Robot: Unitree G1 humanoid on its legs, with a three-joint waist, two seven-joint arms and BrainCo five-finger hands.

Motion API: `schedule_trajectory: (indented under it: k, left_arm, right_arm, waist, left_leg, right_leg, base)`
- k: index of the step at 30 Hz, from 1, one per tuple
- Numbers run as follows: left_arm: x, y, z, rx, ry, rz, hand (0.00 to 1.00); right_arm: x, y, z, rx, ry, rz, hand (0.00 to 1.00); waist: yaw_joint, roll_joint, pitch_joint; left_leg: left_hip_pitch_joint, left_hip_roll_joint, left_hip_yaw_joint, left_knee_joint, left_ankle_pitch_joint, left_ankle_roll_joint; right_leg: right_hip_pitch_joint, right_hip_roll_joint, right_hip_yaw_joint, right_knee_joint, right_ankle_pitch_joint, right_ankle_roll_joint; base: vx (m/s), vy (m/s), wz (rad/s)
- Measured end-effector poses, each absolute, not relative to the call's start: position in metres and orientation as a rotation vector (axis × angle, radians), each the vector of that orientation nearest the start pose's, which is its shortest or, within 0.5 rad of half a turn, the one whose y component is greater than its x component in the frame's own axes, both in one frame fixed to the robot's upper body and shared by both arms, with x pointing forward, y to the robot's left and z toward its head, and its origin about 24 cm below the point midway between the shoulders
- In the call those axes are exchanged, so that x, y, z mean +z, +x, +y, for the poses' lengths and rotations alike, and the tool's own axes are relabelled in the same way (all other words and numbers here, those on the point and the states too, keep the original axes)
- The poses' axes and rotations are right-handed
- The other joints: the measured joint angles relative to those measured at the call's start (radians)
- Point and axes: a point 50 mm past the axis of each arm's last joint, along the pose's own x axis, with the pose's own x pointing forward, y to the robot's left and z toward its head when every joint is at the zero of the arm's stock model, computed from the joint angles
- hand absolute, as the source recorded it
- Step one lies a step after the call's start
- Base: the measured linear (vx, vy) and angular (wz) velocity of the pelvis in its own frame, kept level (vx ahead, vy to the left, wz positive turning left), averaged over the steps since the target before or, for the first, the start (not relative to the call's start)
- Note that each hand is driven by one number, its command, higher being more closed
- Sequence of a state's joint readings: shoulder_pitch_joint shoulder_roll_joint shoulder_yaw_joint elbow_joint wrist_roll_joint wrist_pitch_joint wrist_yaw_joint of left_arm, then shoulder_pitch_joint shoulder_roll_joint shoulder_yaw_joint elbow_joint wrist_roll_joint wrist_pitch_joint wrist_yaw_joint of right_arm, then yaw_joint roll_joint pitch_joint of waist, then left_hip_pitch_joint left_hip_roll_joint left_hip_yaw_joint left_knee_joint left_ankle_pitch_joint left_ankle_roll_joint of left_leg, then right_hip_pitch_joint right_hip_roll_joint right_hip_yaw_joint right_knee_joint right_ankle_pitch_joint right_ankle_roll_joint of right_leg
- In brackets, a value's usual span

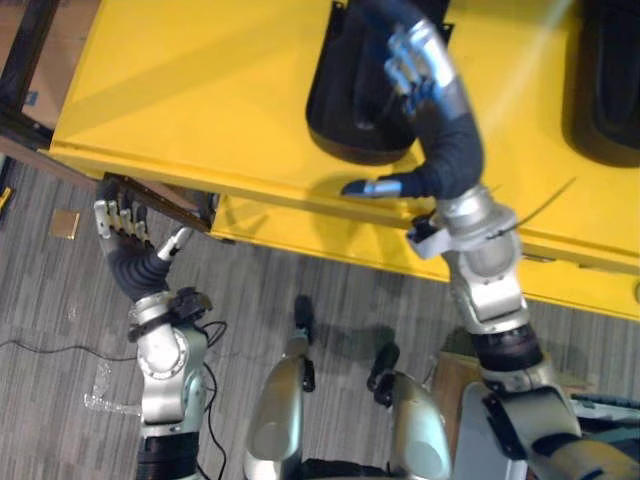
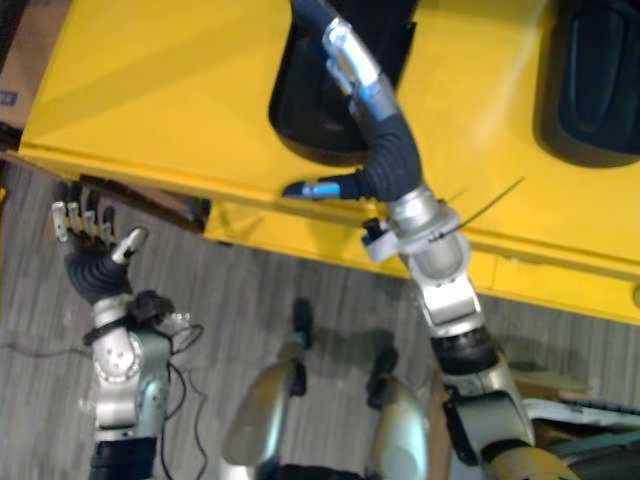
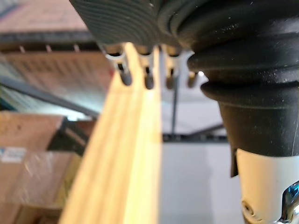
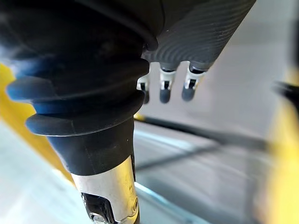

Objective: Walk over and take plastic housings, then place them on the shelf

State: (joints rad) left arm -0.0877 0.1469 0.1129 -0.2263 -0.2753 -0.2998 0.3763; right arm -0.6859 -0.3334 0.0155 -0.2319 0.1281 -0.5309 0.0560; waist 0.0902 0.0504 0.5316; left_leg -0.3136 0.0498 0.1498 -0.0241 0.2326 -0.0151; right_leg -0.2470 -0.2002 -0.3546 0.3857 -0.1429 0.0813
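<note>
Black moulded plastic housing (image 1: pixel 350 110) lies flat on the yellow table (image 1: pixel 180 90), close to its near edge. We see the right hand (image 1: pixel 425 60) over the housing's far part, fingers extended and loose, thumb spread out sideways above the table edge, nothing gripped. The fingertips don't touch the housing. A second black plastic housing (image 1: pixel 605 90) sits further right on the same table, well apart. Left hand (image 2: pixel 90 262) is high beside the table's near left corner, above the grey plank floor (image 1: pixel 60 300), fingers straight, empty.
</note>
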Motion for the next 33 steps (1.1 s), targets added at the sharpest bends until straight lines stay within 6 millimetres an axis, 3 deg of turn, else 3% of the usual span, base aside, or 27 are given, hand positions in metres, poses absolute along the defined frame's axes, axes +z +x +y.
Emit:
schedule_trajectory:
  k: [4, 9, 13, 21, 30, 33]
  left_arm:
    - [0.141, 0.242, 0.212, 0.411, -0.231, -0.592, 0.0]
    - [0.138, 0.241, 0.213, 0.407, -0.262, -0.579, 0.0]
    - [0.136, 0.24, 0.213, 0.396, -0.256, -0.574, 0.0]
    - [0.136, 0.239, 0.214, 0.397, -0.25, -0.573, 0.0]
    - [0.133, 0.245, 0.214, 0.392, -0.272, -0.544, 0.0]
    - [0.133, 0.249, 0.212, 0.382, -0.282, -0.546, 0.0]
  right_arm:
    - [0.344, 0.229, -0.184, 0.082, -0.073, -1.587, 0.0]
    - [0.352, 0.223, -0.194, 0.103, -0.089, -1.604, 0.0]
    - [0.343, 0.228, -0.189, 0.221, -0.154, -1.498, 0.0]
    - [0.306, 0.254, -0.142, 0.675, -0.296, -1.161, 0.0]
    - [0.277, 0.271, -0.126, 0.78, -0.288, -0.986, 0.0]
    - [0.26, 0.282, -0.123, 0.786, -0.251, -0.904, 0.0]
  waist:
    - [-0.012, 0.0, 0.0]
    - [-0.04, 0.0, 0.0]
    - [-0.047, 0.002, -0.001]
    - [-0.045, 0.002, -0.001]
    - [-0.037, 0.002, -0.001]
    - [-0.02, 0.003, -0.001]
  left_leg:
    - [0.014, -0.008, -0.001, 0.0, -0.003, 0.004]
    - [0.023, -0.007, 0.0, 0.001, -0.006, 0.008]
    - [0.035, -0.008, 0.0, 0.002, -0.013, 0.01]
    - [0.032, -0.009, 0.0, 0.001, -0.013, 0.011]
    - [0.024, -0.009, 0.0, 0.01, -0.018, 0.013]
    - [-0.022, 0.0, 0.0, 0.107, -0.07, 0.014]
  right_leg:
    - [0.007, -0.01, 0.002, 0.011, -0.015, 0.001]
    - [0.01, -0.007, 0.004, 0.019, -0.022, -0.002]
    - [0.018, -0.008, 0.005, 0.023, -0.032, -0.006]
    - [0.018, -0.009, 0.004, 0.023, -0.032, -0.005]
    - [0.019, -0.007, 0.001, 0.014, -0.029, -0.001]
    - [0.015, -0.006, 0.004, 0.024, -0.029, -0.001]
  base:
    - [0.09, -0.038, 0.01]
    - [0.03, -0.042, -0.03]
    - [-0.01, -0.018, -0.01]
    - [0.01, -0.006, 0.01]
    - [0.05, -0.023, 0.01]
    - [0.04, -0.019, -0.04]
